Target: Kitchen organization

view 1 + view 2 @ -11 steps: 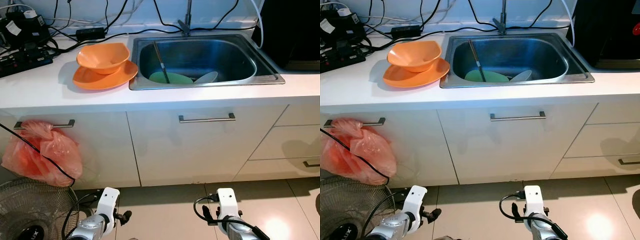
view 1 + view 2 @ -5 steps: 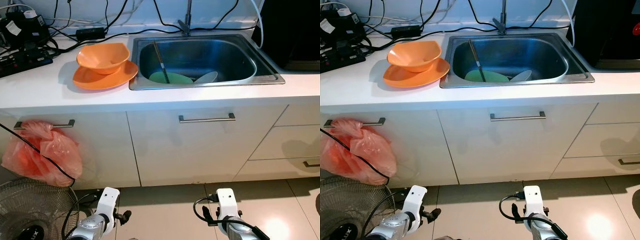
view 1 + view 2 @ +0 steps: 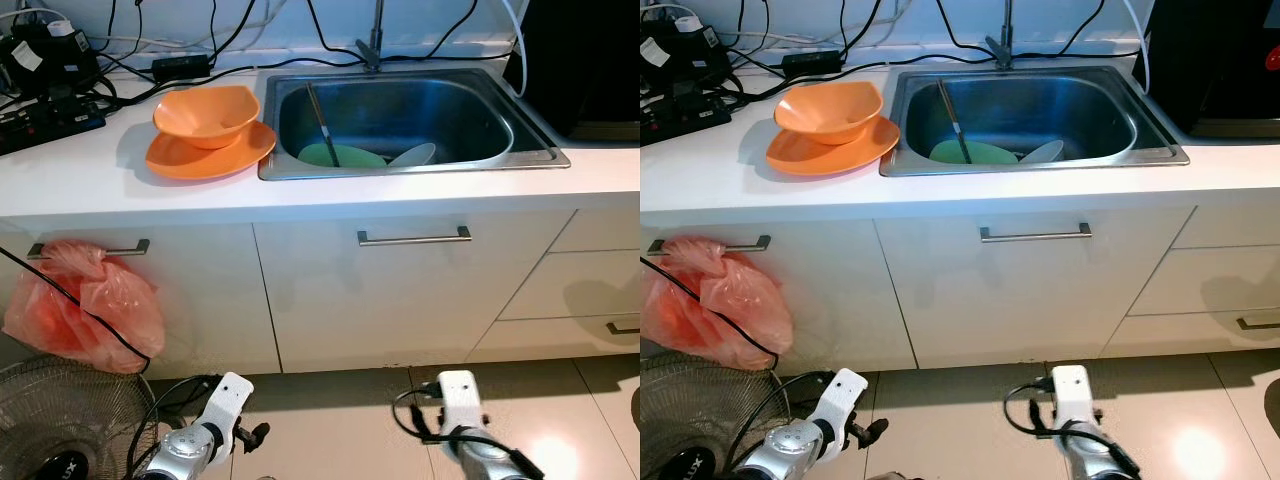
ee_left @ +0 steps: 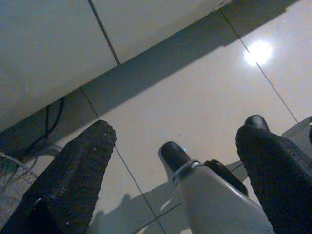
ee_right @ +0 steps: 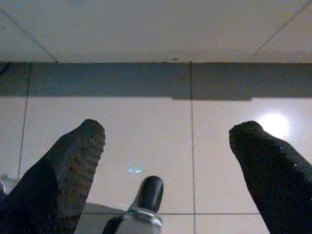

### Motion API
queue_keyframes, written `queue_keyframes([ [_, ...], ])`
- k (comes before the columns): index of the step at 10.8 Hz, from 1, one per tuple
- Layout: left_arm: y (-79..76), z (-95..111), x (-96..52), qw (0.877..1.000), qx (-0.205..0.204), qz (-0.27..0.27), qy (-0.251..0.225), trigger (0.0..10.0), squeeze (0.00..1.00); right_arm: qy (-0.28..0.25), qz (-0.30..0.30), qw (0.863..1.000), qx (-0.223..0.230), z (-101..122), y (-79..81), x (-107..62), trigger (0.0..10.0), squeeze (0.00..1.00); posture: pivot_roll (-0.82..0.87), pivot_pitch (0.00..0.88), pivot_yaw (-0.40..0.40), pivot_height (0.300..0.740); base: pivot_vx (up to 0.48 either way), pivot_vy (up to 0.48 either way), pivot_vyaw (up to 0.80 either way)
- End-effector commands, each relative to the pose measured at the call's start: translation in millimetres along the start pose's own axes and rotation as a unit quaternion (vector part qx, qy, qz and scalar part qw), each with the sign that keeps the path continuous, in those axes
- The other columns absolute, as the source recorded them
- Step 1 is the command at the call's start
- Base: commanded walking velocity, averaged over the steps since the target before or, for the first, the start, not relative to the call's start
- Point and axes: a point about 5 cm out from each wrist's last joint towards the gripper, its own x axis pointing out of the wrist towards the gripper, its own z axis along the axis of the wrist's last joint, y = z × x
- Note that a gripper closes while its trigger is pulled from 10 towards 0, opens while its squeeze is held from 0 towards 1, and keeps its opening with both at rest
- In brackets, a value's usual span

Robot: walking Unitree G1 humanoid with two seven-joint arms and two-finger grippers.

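Down near the tiled floor [image 4: 195, 107], the left hand [image 4: 175, 161] and right hand [image 5: 165, 161] both hang wide open, holding nothing. Up on the table [image 3: 90, 170], an orange bowl [image 3: 206, 114] rests on an orange plate [image 3: 210, 155] beside the sink [image 3: 400, 115].

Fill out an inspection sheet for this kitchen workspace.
Surface: white counter, steel sink.
Job's things: orange bowl on orange plate; green plate, utensil in sink.
Clutter: red bag on handle.
Hands: left hand, right hand open, low over floor.
Cables: black cables, power strip on counter.
Surroundings: fan, cabinets.
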Motion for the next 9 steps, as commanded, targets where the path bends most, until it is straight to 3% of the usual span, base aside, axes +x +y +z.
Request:
queue_keyframes([
  [1, 1.2, 1.9, -0.8, 1.000, 0.001, 0.000, -0.015, 10.0, 0.00, -0.035, 0.011, 0.999, 0.021, 14.4, 0.7, 1.7, 10.0, 0.00, -0.01, 0.000, 0.030, 0.740, 0.000, 0.000, 0.00],
  [3, 4.1, 9.7, -2.4, 0.997, 0.019, 0.033, -0.064, 10.0, 0.00, -0.093, 0.016, 0.995, 0.042, 34.3, -3.5, 1.4, 10.0, 0.00, -0.01, 0.000, 0.027, 0.740, 0.000, 0.000, 0.00],
  [4, 8.4, 20.9, -5.0, 0.984, 0.120, 0.079, -0.102, 10.0, 0.00, -0.126, 0.000, 0.991, 0.050, 47.2, -9.9, -0.2, 10.0, 0.00, -0.01, 0.002, 0.027, 0.740, 0.000, 0.000, 0.00],
  [7, 7.8, 28.0, -10.0, 0.973, 0.122, 0.108, -0.166, 10.0, 0.00, -0.226, -0.001, 0.972, 0.065, 87.7, -17.6, -14.0, 10.0, 0.00, -0.01, 0.021, 0.017, 0.740, 0.000, 0.000, 0.00],
  [9, 7.1, 30.2, -14.2, 0.962, 0.121, 0.137, -0.204, 10.0, 0.00, -0.311, -0.006, 0.949, 0.045, 120.7, -10.2, -39.8, 10.0, 0.00, -0.01, 0.027, 0.017, 0.740, 0.000, 0.000, 0.00],
])
